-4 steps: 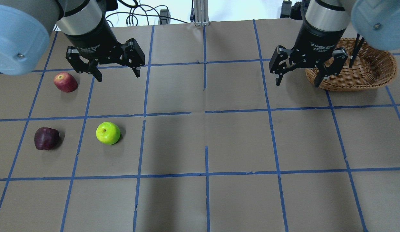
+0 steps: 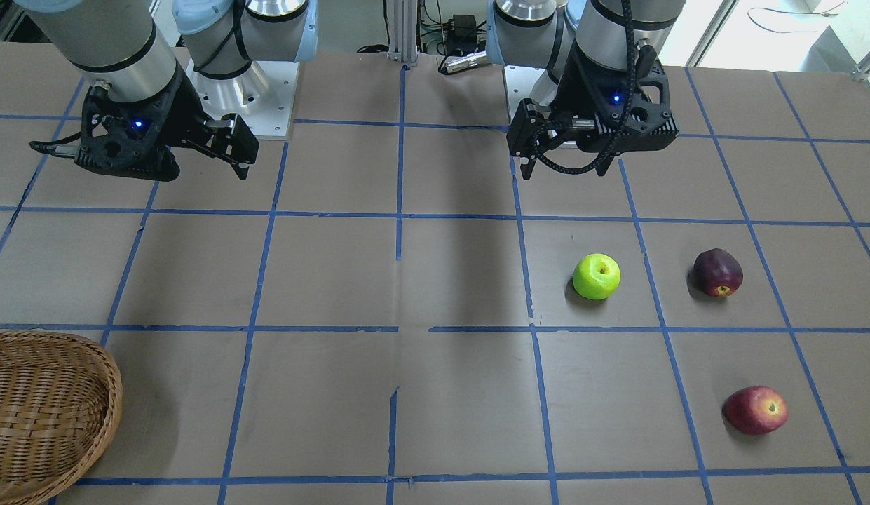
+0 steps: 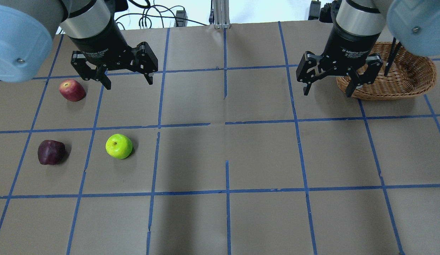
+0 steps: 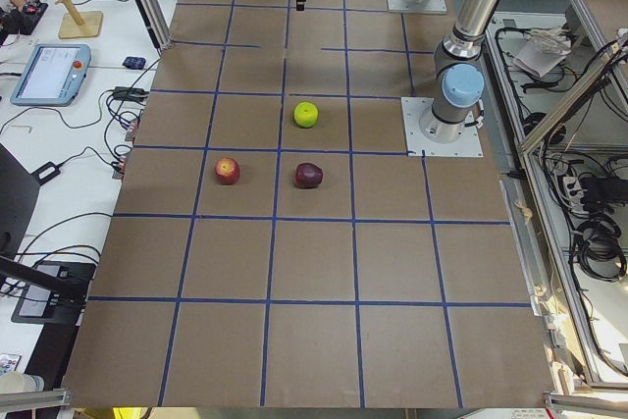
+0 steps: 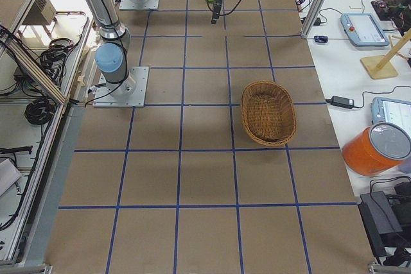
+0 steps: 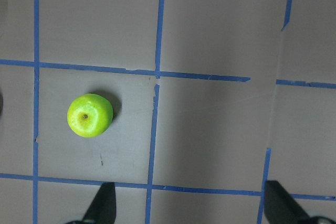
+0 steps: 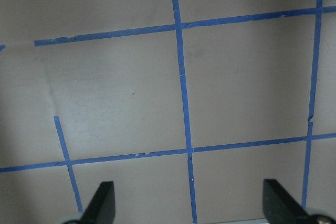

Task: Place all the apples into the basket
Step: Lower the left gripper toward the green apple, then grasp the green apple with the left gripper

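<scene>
Checking overhead, I see left tool [image 3: 129,84] and right tool [image 3: 327,94] spread; green apple [image 3: 118,146], maroon apple [image 3: 51,152], red apple [image 3: 72,90] lie well apart from basket [image 3: 393,88]. Right wrist view shows only blue-taped bench [image 7: 121,93].

In the overhead view, the left gripper [image 3: 128,84] is displaced very slightly toward 9 o'clock, and its wrist housing is carried the same way with it. The right gripper [image 3: 327,94] is shifted a trace toward 6 o'clock, with its wrist housing nudged toward 4 o'clock. Both displacements are small, and only just made out against the blue tape lines [image 3: 225,122].
</scene>
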`<action>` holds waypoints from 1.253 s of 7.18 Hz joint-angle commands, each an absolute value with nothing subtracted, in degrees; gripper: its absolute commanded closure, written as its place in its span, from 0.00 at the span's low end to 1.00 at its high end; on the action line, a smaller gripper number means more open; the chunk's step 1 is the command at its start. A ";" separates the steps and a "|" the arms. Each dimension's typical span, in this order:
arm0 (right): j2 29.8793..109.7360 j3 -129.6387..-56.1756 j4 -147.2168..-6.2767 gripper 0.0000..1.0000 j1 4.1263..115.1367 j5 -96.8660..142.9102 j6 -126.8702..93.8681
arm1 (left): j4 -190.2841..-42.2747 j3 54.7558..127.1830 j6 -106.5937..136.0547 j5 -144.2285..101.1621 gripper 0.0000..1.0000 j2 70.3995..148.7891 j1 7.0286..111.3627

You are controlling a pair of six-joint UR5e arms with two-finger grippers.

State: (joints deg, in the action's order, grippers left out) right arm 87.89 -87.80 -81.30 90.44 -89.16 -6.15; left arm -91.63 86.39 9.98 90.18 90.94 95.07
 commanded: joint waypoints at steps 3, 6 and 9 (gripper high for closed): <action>87.98 -87.80 -80.86 0.00 90.44 -89.30 -6.07 | -82.61 98.37 -0.39 89.82 0.00 91.49 86.71; 87.89 -87.80 -80.95 0.00 90.44 -89.30 -5.98 | -65.98 114.39 -10.78 90.00 0.00 94.55 75.78; 87.89 -87.80 -81.21 0.00 90.35 -89.21 -5.89 | -57.23 120.76 -10.37 90.00 0.00 100.09 75.85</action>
